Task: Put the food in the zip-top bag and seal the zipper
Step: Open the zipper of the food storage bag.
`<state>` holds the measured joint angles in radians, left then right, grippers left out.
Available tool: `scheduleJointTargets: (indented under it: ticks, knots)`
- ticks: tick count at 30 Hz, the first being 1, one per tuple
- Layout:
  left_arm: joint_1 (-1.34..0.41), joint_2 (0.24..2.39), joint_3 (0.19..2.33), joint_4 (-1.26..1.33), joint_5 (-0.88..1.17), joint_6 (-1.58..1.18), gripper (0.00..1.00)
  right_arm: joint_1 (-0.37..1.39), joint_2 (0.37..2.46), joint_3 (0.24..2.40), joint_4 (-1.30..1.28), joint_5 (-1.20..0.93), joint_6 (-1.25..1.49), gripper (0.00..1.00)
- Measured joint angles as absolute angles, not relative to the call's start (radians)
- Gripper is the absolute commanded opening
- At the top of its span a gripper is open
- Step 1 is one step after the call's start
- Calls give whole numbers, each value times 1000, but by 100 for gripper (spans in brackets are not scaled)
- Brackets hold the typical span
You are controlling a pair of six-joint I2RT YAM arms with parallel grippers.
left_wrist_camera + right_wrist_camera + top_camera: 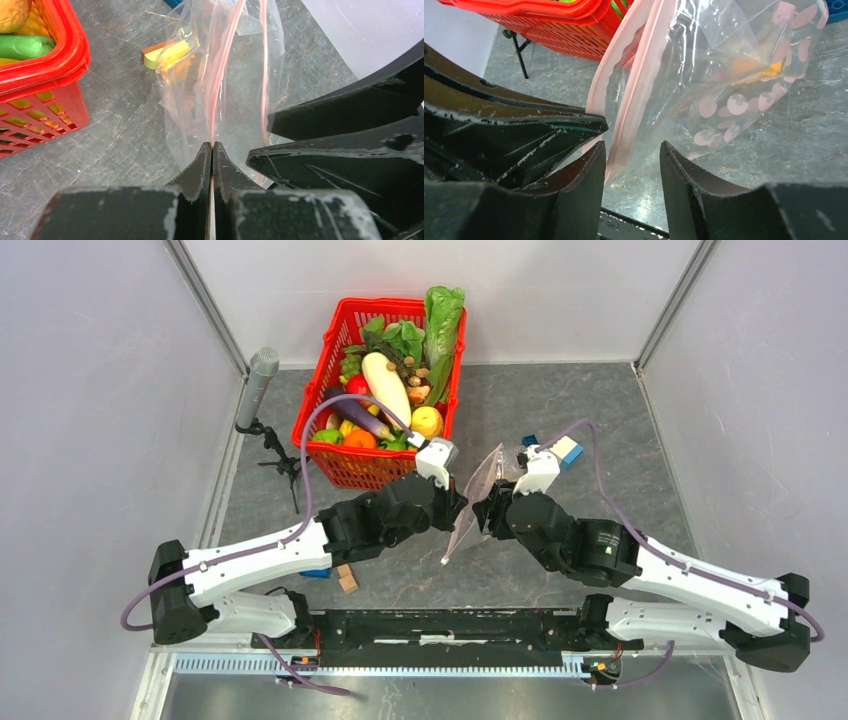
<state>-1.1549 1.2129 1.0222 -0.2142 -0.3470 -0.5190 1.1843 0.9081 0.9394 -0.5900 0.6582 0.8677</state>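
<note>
Left hand (212, 149) is clamped tight on the pink zipper (216, 95), holding the zip-top bag (729, 65) up over the counter (560, 400). Right hand (632, 160) straddles the bag's mouth edge, jaws apart. The food (385, 390) sits in the red basket (345, 465).

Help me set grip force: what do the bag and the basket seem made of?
The bag: thin clear plastic film, glossy; it crinkles and glints, with pink printed dots. The basket: probably rigid moulded plastic, red, slight sheen; its walls are an even open mesh.
</note>
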Motion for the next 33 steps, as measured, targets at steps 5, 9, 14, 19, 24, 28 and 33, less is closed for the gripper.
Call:
scheduleJointTargets:
  ticks: [5, 9, 14, 19, 24, 28, 33]
  knots:
    - [-1206, 1224, 1057, -238, -406, -519, 2, 1225, 964, 1021, -678, 712, 875, 43]
    - [-1228, 1241, 1087, -252, -452, -519, 2, 1243, 978, 1067, -742, 747, 878, 39]
    - [-1253, 1264, 1114, -267, -508, -519, 2, 1272, 1041, 1126, -823, 799, 905, 29]
    - [-1270, 1274, 1121, -286, -546, -519, 2, 1310, 1093, 1169, -908, 855, 939, 36]
    - [-1275, 1292, 1132, -307, -577, -519, 2, 1330, 1098, 1187, -944, 877, 953, 51]
    - [-1283, 1296, 1132, -305, -583, -519, 2, 1333, 1064, 1163, -904, 878, 949, 49]
    - [-1316, 1296, 1132, -296, -583, -519, 2, 1333, 1023, 1153, -892, 922, 958, 45]
